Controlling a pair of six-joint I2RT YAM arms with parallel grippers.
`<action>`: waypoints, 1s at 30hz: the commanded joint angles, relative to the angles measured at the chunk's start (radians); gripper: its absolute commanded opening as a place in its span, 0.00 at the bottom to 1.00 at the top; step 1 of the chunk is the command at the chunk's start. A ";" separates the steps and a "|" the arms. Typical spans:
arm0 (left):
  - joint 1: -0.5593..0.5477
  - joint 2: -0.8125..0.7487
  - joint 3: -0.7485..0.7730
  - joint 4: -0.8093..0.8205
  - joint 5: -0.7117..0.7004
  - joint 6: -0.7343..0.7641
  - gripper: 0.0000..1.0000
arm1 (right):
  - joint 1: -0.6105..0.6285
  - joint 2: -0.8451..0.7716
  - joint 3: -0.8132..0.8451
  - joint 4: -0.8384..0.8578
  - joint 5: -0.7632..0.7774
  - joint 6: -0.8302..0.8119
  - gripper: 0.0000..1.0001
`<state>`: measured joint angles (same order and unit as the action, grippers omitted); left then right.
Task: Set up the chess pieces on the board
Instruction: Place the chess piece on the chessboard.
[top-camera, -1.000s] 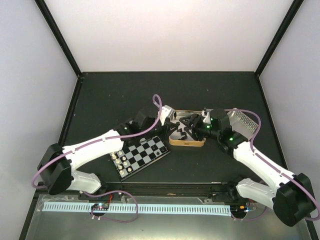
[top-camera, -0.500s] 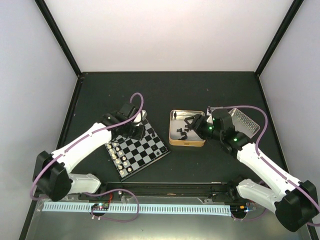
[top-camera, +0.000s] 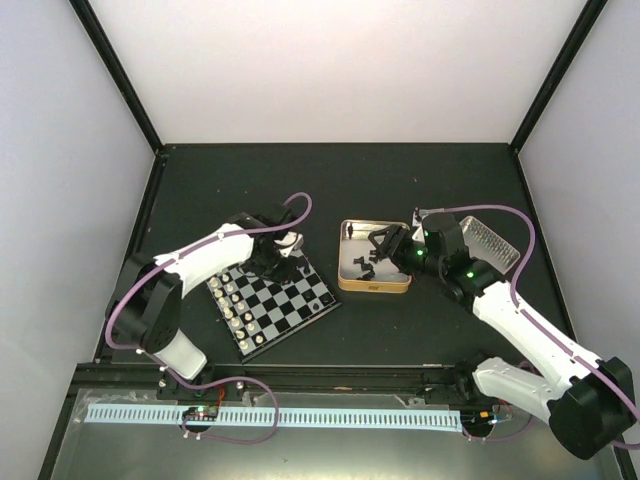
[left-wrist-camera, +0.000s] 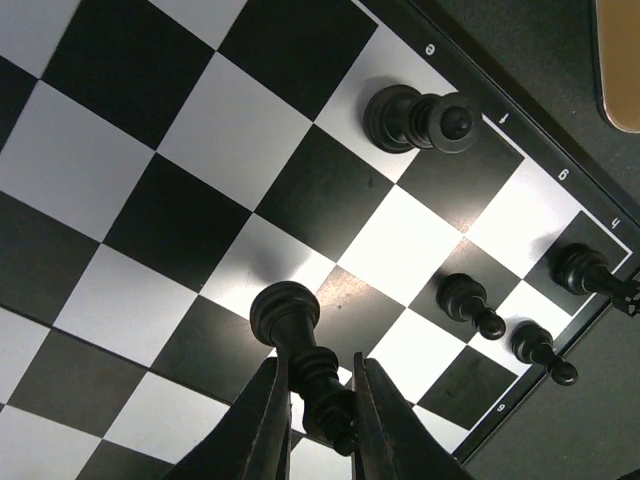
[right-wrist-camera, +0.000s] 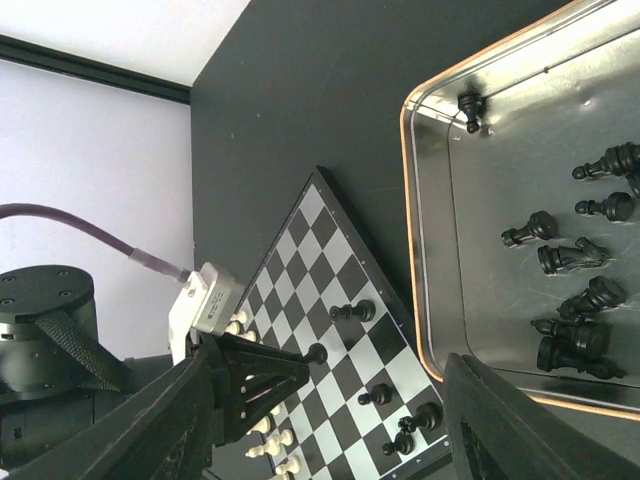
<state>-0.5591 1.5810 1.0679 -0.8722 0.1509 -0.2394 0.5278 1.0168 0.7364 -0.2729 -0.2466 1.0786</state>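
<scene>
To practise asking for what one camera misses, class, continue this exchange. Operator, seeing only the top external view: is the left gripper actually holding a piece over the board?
Observer: Yes. The left wrist view shows the left gripper shut on a black piece over the board.
Operator: How many black ones are on the board?
Observer: Four black pieces stand near one edge.
Operator: And the right gripper?
Observer: In the right wrist view the right gripper is open and empty above the tin, where loose black pieces lie.
</scene>
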 joint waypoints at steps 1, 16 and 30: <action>0.005 0.029 0.054 -0.027 0.045 0.048 0.02 | 0.003 -0.008 0.014 -0.009 0.020 -0.005 0.63; 0.006 0.118 0.080 0.004 0.075 0.060 0.19 | 0.003 -0.038 0.016 -0.029 0.042 -0.025 0.64; 0.005 0.046 0.046 0.045 0.008 -0.010 0.40 | 0.003 -0.051 -0.005 -0.011 0.030 -0.038 0.64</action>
<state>-0.5575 1.6814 1.1152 -0.8608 0.2024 -0.2138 0.5278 0.9825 0.7364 -0.3069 -0.2222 1.0538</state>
